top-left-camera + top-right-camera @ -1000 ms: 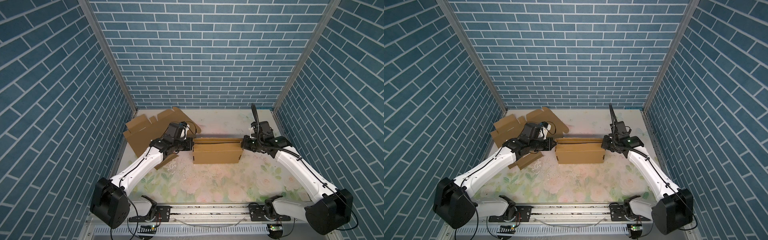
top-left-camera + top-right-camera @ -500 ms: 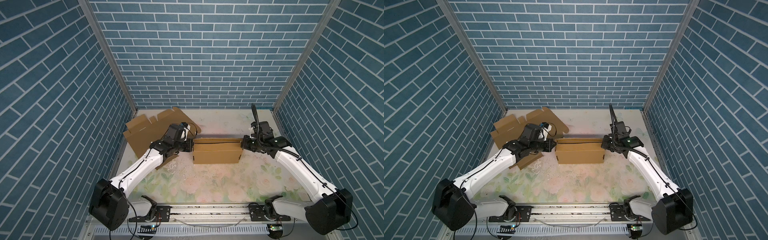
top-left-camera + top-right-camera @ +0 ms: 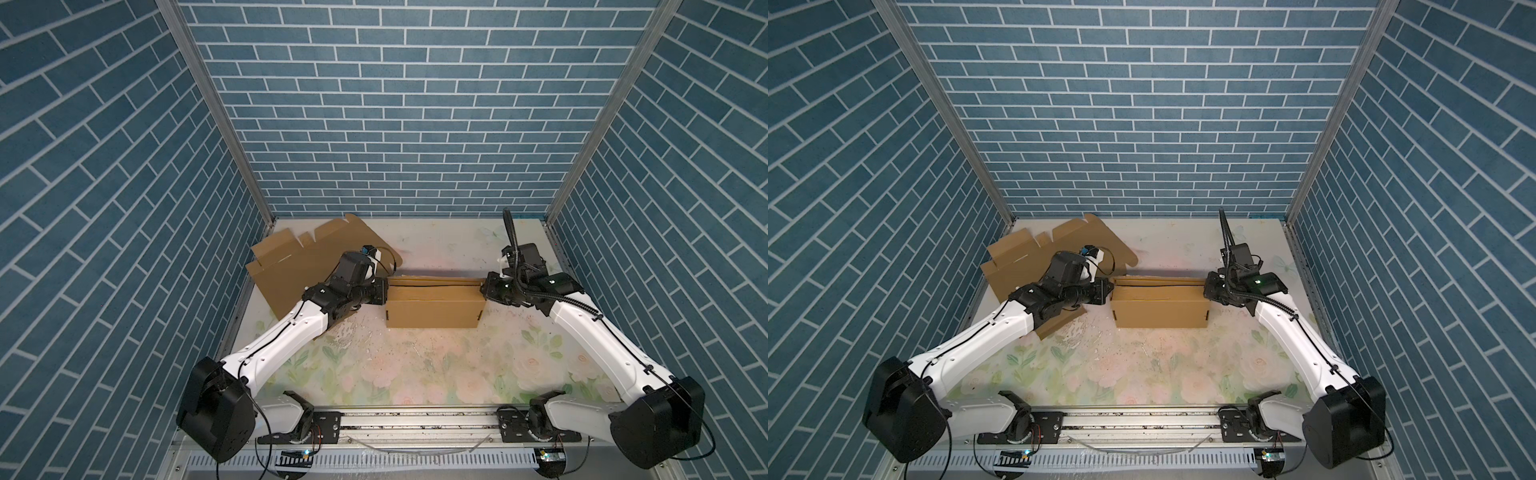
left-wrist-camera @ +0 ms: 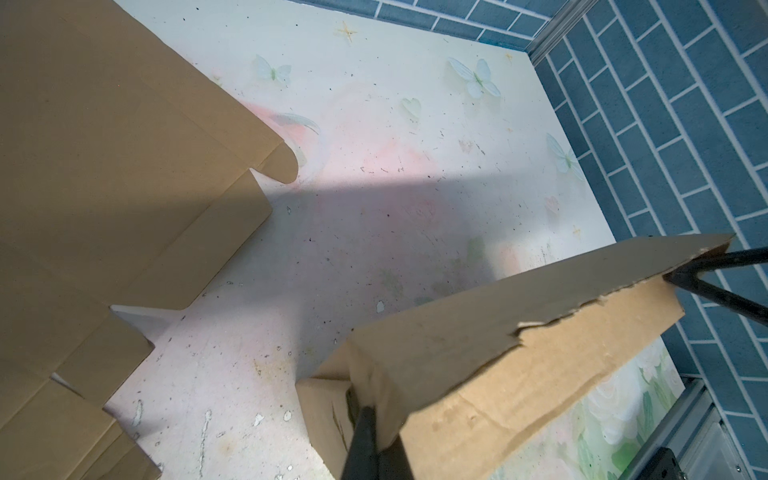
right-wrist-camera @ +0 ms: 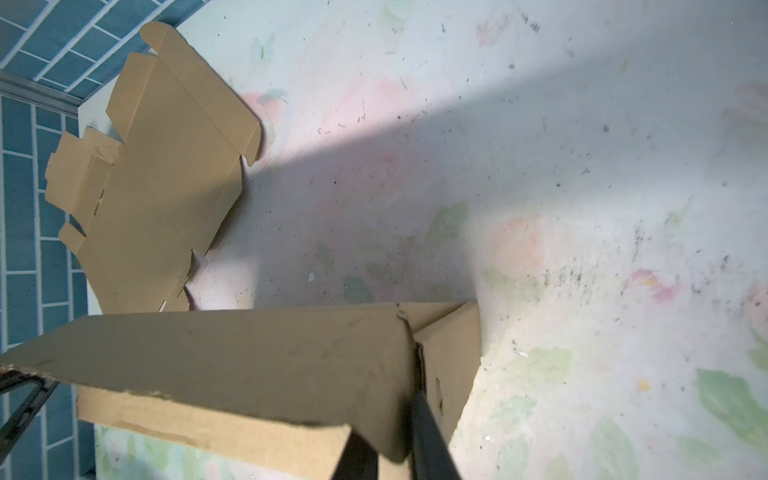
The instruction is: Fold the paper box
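The box (image 3: 432,309) stands centrally between our arms, its long axis running straight across from one gripper to the other. Our left gripper (image 3: 385,291) is clamped tight on the upper corner of the left end. The right gripper (image 3: 484,289) straddles the right end wall, fingers (image 5: 430,432) slightly apart (whether they press the card, we cannot tell). Neither arm is nearer; we judge the next fold depends on this end-to-end hold.
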`<state>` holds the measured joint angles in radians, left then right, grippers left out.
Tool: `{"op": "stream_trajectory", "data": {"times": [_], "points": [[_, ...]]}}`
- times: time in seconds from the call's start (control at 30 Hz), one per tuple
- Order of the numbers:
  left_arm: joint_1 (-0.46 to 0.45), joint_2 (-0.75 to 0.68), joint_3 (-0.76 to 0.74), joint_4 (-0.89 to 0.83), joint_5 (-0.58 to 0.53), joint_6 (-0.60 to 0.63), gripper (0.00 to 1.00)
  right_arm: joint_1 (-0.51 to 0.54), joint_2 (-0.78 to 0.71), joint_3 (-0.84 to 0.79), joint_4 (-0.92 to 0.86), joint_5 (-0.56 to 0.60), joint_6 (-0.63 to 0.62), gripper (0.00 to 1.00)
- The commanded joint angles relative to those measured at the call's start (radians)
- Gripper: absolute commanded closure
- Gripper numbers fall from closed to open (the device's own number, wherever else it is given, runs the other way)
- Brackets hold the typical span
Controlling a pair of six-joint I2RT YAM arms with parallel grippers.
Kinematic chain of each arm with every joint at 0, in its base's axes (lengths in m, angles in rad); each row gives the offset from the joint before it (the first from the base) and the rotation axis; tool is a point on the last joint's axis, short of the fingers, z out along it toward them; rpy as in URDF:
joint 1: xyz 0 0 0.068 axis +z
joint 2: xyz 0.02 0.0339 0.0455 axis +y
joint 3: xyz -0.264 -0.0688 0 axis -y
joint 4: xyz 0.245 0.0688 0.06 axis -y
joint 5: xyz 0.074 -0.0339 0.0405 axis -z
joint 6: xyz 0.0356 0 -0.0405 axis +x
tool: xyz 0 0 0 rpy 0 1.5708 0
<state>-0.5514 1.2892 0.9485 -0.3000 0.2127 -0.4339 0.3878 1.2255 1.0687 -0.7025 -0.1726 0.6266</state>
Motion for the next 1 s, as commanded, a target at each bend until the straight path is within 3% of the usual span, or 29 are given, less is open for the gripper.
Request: {"op": "stream_trajectory", "data": {"times": [0.0,0.17,0.33,0.6,0.73,0.97], "points": [[-0.021,0.038,-0.056,-0.174,-0.002,-0.005,1.0,-0.02,0.001,0.031,-0.093,-0.075,-0.057,0.67],[-0.027,0.041,-0.051,-0.175,-0.003,-0.002,1.0,-0.095,0.019,0.151,-0.235,-0.116,-0.262,0.48],[-0.037,0.047,-0.042,-0.175,-0.011,0.002,1.0,-0.099,0.039,0.307,-0.372,0.05,-0.493,0.36],[-0.052,0.06,-0.03,-0.176,-0.017,0.007,1.0,0.173,0.058,0.293,-0.234,0.258,-1.007,0.14],[-0.067,0.073,-0.024,-0.172,-0.019,0.008,1.0,0.239,0.157,0.351,-0.211,0.17,-1.146,0.08],[-0.073,0.073,-0.022,-0.178,-0.024,0.012,1.0,0.289,0.302,0.427,-0.243,0.065,-1.221,0.05]]}}
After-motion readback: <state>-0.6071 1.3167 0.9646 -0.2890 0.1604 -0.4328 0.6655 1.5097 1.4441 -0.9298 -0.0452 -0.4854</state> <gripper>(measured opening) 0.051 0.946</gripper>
